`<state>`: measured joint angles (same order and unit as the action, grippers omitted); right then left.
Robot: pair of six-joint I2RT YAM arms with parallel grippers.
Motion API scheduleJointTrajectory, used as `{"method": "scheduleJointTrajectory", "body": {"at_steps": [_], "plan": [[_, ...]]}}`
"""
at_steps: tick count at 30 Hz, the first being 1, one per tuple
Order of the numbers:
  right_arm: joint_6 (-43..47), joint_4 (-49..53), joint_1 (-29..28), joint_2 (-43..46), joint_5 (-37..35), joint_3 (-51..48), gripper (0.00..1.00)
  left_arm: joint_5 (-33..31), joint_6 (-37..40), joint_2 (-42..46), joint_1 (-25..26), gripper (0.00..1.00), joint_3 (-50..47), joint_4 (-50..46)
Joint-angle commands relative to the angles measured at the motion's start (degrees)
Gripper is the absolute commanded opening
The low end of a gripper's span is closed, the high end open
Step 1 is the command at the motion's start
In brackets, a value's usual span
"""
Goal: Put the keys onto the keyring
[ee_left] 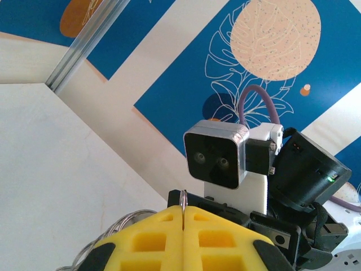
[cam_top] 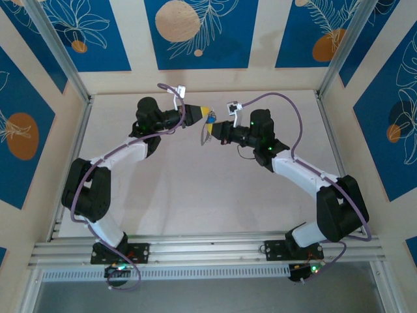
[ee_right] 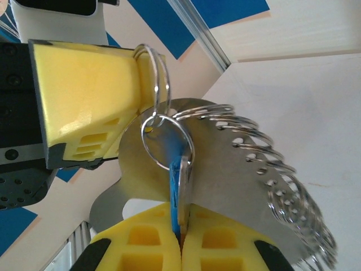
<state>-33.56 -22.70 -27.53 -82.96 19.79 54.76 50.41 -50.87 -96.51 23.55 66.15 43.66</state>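
From the top external camera, the worktop [cam_top: 195, 189] is pale and matt. It is walled by cream boards with blue leaf-print panels and framed by aluminium rails. Above its far middle the left hand [cam_top: 202, 112] and right hand [cam_top: 206, 134] meet tip to tip. The blue-headed key [cam_top: 212, 118] is a speck between them. The metal hanging at the right hand is too small to make out.

In the left wrist view, the left hand [ee_left: 184, 219] has its yellow fingers pressed together on a thin split ring [ee_left: 184, 199], seen edge-on. Wire loops at its lower left are cut off by the frame. Blue-patterned wall stands behind.

In the right wrist view, the right hand [ee_right: 180, 228] pinches the key [ee_right: 176, 183], its tip hidden between the pads. Behind the key hangs the flat grey keyring [ee_right: 225, 169], its right edge lined with wire loops that blur lower down. Up-left of the keyring, the left hand [ee_right: 134, 79] clamps the split ring [ee_right: 157, 68]. A small ring [ee_right: 148, 148] joins that ring to the key.
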Motion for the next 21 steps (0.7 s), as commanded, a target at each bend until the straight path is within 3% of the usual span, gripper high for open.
{"method": "scheduleJointTrajectory", "body": {"at_steps": [1,14,21], "plan": [[0.5,0.2,-1.3,-0.7,1.5,2.2,0.00,-1.0,0.6,2.5,0.4,0.00,0.5,3.1],[0.9,0.6,-2.5,-2.3,1.1,4.0,0.00,-1.6,0.2,2.8,0.4,0.00,-0.7,4.3],[-0.1,0.3,-2.2,-2.8,-0.7,3.9,0.00,-5.0,-1.6,3.8,0.4,0.00,-2.3,6.1]]}}
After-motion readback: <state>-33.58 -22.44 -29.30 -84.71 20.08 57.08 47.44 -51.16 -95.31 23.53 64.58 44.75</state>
